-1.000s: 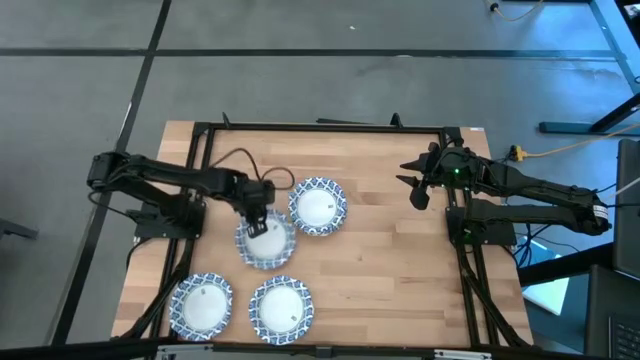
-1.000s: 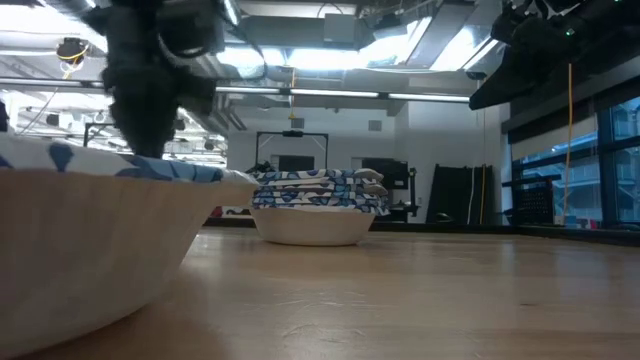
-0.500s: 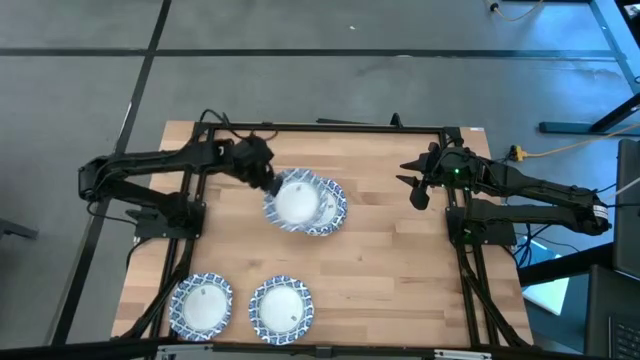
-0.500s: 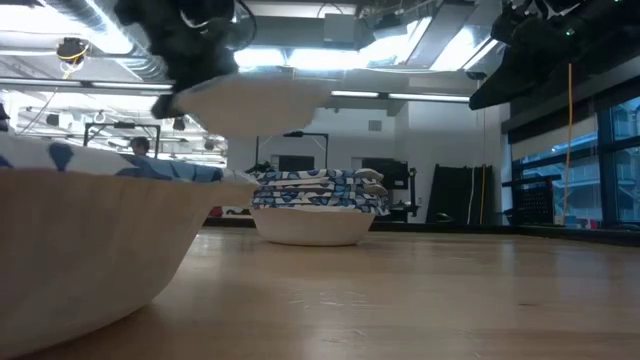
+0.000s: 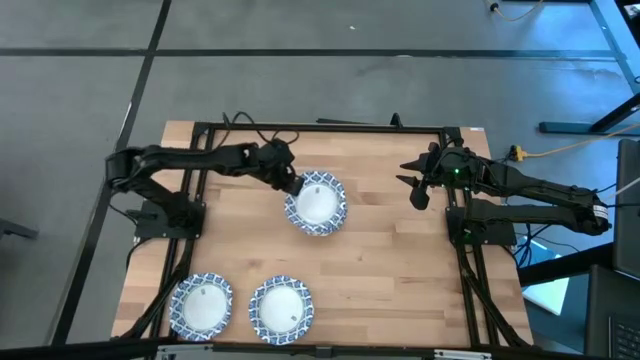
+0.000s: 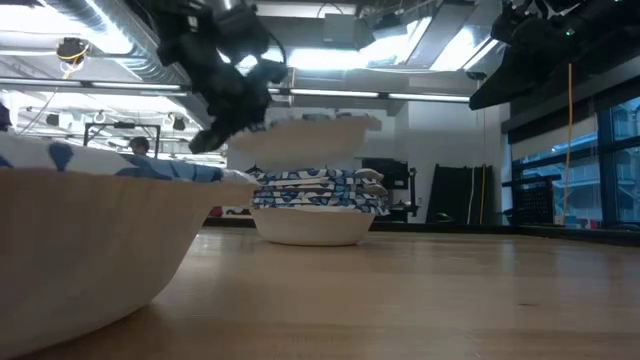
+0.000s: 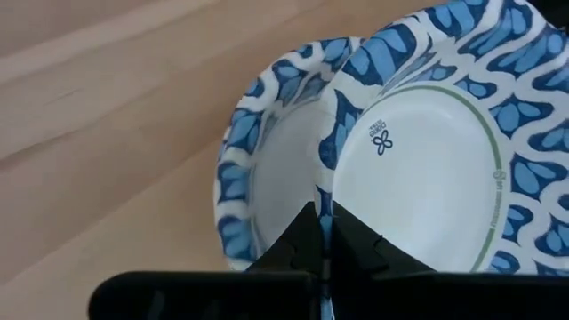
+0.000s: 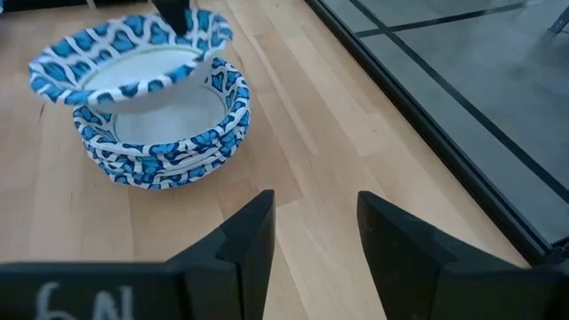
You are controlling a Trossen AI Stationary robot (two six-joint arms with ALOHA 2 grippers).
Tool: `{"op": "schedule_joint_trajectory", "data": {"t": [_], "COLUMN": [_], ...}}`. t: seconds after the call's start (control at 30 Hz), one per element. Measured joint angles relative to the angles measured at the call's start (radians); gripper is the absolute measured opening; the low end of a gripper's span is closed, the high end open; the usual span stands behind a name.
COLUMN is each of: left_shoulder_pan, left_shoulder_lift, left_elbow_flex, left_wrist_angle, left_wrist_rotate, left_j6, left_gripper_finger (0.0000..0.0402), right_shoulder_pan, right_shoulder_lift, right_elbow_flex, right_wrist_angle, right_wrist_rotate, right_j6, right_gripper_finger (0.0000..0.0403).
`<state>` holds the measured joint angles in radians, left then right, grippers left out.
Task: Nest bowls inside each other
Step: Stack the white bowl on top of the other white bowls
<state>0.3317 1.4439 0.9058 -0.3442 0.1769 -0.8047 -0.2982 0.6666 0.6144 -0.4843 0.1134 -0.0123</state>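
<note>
1. The left gripper (image 5: pixel 291 186) reaches in over the table (image 5: pixel 380 250) from nine o'clock; its fingers (image 7: pixel 313 233) are pinched narrow on the rim of a held bowl (image 7: pixel 427 169), white inside with a blue-and-white patterned band
2. The held bowl hangs just above the stack of bowls (image 5: pixel 318 207), which sits toward twelve o'clock of the table's middle; in the low view the held bowl (image 6: pixel 300 140) hangs tilted, slightly off centre from the stack (image 6: pixel 315 205), with its underside close to the top rim
3. From the right wrist view the held bowl (image 8: pixel 124 58) overlaps the stack (image 8: pixel 164 133), leaning, and I cannot tell whether the two touch
4. Two more bowls lie at the table's six o'clock edge, side by side but apart: one at seven o'clock (image 5: pixel 201 304), the other just right of it (image 5: pixel 281 308)
5. The near bowl fills the left of the low view (image 6: pixel 90 250)
6. The right gripper (image 5: pixel 418 187) waits at three o'clock, raised, well apart from the stack, with its fingers (image 8: pixel 244 240) part open and holding nothing
</note>
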Motion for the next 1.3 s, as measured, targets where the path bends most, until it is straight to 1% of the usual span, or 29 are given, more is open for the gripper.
{"op": "schedule_joint_trajectory", "data": {"t": [0.13, 0.3, 0.63, 0.8, 0.93, 1.13, 1.3], "left_shoulder_pan": [0.000, 0.005, 0.005, -0.001, 0.000, 0.000, -0.006], "left_shoulder_lift": [0.060, 0.115, 0.119, 0.119, 0.119, 0.119, 0.119], "left_elbow_flex": [0.000, 0.000, 0.000, 0.000, 0.000, 0.000, 0.039], "left_wrist_angle": [0.068, 0.073, 0.080, 0.077, 0.077, 0.077, 0.065], "left_wrist_rotate": [0.002, 0.004, -0.011, -0.045, -0.046, -0.035, -0.019], "left_j6": [0.001, 0.003, 0.055, 0.056, 0.056, 0.095, 0.165], "left_gripper_finger": [0.0002, 0.0010, 0.0032, 0.0065, 0.0100, 0.0150, 0.0160], "right_shoulder_pan": [0.000, 0.000, 0.000, 0.000, 0.000, 0.000, 0.000], "right_shoulder_lift": [0.000, 0.000, 0.000, 0.000, 0.000, 0.000, 0.000], "right_elbow_flex": [0.000, 0.000, 0.000, 0.000, 0.000, 0.000, 0.000], "right_wrist_angle": [0.000, -0.015, -0.019, -0.019, -0.019, -0.019, -0.019], "right_wrist_rotate": [0.000, 0.000, 0.000, 0.000, 0.000, 0.000, 0.000], "right_j6": [0.000, 0.002, 0.003, 0.003, 0.003, 0.002, 0.001], "right_gripper_finger": [0.0162, 0.0162, 0.0162, 0.0162, 0.0162, 0.0162, 0.0162]}}
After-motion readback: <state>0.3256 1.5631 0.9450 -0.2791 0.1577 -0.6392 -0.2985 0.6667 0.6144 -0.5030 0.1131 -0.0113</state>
